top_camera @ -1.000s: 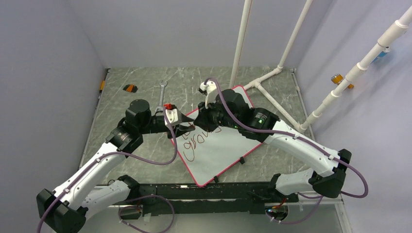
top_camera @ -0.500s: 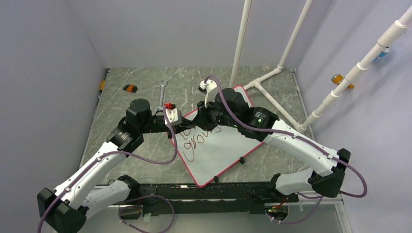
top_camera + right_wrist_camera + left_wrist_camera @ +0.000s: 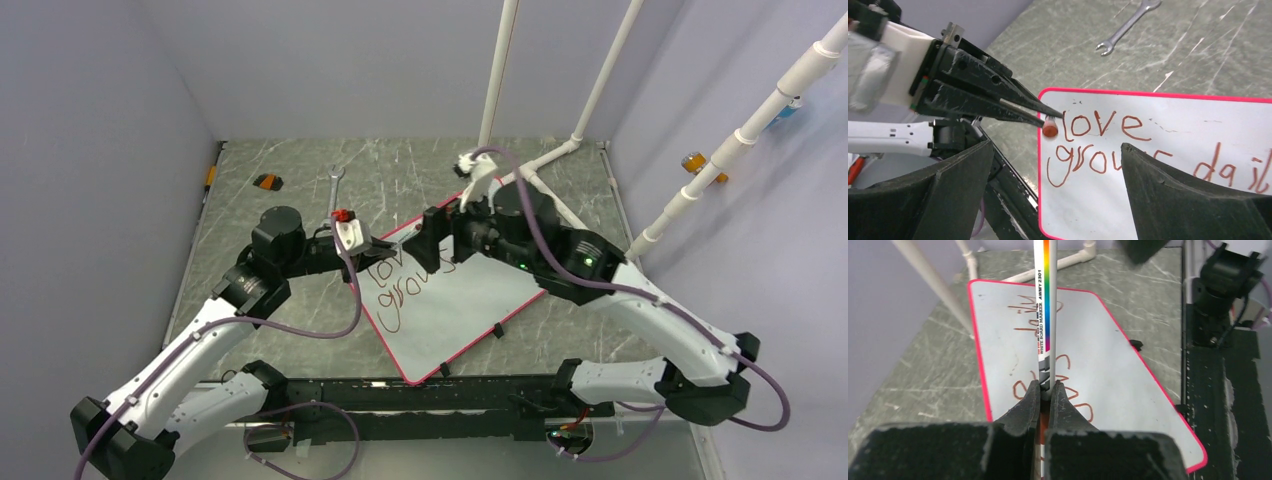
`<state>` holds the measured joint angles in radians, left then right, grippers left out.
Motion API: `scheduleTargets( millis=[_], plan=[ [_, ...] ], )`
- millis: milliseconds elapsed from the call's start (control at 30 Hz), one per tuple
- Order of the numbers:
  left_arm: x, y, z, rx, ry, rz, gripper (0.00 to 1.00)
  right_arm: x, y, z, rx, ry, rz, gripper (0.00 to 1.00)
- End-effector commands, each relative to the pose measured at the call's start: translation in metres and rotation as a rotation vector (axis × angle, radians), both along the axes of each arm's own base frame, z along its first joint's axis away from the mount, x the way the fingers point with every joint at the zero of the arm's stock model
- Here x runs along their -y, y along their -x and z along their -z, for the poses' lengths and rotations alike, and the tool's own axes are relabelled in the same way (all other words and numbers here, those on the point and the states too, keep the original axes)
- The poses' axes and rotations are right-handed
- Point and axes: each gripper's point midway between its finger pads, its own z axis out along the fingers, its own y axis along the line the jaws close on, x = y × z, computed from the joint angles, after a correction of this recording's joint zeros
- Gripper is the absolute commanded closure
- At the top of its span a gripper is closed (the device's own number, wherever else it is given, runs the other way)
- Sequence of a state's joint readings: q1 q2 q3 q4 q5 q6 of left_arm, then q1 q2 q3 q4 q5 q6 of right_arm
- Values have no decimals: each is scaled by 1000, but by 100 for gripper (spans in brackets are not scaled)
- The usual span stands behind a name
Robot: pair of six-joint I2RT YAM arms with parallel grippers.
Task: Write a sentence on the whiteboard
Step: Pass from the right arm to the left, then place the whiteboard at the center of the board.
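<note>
My left pincer (image 3: 1047, 387) is clamped on the marker (image 3: 1046, 300), whose red tip is in the air, well above the whiteboard (image 3: 470, 300). The right wrist view shows most of the sentence (image 3: 1103, 127); the left view half hides it. The right pincer (image 3: 1054, 150) hangs wide open over the writing, seemingly clear of it. A wrench (image 3: 1127, 26) lies on the table beyond the board.

Between jaws of left gripper (image 3: 1047, 389): marker (image 3: 1045, 300), glossy smooth plastic barrel. Its fingers (image 3: 1024, 412): matt black plastic, slightly grainy. Below jaws: whiteboard (image 3: 1108, 365), smooth white, faint sheen; rim pink-red, plastic-looking. Under it: table (image 3: 1198, 55), matt marbled grey-green. Beyond jaws of right gripper (image 3: 1057, 146): wrench (image 3: 1125, 25), bright bare metal.
</note>
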<state>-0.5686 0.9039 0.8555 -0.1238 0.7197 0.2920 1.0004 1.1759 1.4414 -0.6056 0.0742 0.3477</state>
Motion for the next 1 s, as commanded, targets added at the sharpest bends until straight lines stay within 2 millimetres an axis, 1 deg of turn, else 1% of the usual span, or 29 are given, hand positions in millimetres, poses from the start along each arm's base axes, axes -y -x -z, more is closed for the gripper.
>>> scheduleTargets(
  millis=[0, 167, 200, 233, 300, 367, 400, 467, 533, 600, 700, 867, 900, 967],
  plan=[
    [-15, -22, -31, 30, 53, -177, 100, 26, 4, -21, 35, -54, 71, 0],
    [-28, -42, -39, -125, 64, -368, 100, 40, 10, -18, 34, -51, 87, 0],
    [-33, -45, -47, -142, 73, -405, 100, 41, 11, -17, 32, -50, 88, 0],
    [-39, -47, -50, -168, 79, -454, 100, 43, 12, -16, 32, -48, 90, 0],
    [-55, -53, -56, -202, 93, -569, 100, 46, 14, -13, 29, -46, 90, 0],
    [-78, -59, -61, -246, 121, -722, 100, 48, 15, -11, 28, -45, 91, 0],
    [-89, -59, -59, -269, 122, -789, 100, 50, 15, -10, 28, -44, 92, 0],
    [-114, -58, -48, -332, 105, -926, 100, 52, 16, -9, 29, -44, 94, 0],
    [-139, -55, -32, -393, 93, -1056, 100, 54, 17, -8, 32, -42, 99, 0],
    [-159, -49, -10, -462, 79, -1155, 100, 56, 17, -7, 33, -44, 103, 0],
    [-183, -38, 22, -551, 68, -1271, 100, 56, 18, -4, 25, -42, 102, 0],
    [-201, -21, 69, -661, 83, -1365, 100, 58, 19, 4, 9, -27, 109, 0],
    [-202, -18, 83, -692, 71, -1383, 100, 59, 19, 4, 9, -27, 113, 0],
    [-204, -14, 102, -733, 61, -1404, 100, 61, 19, 6, 9, -28, 118, 0]
  ],
)
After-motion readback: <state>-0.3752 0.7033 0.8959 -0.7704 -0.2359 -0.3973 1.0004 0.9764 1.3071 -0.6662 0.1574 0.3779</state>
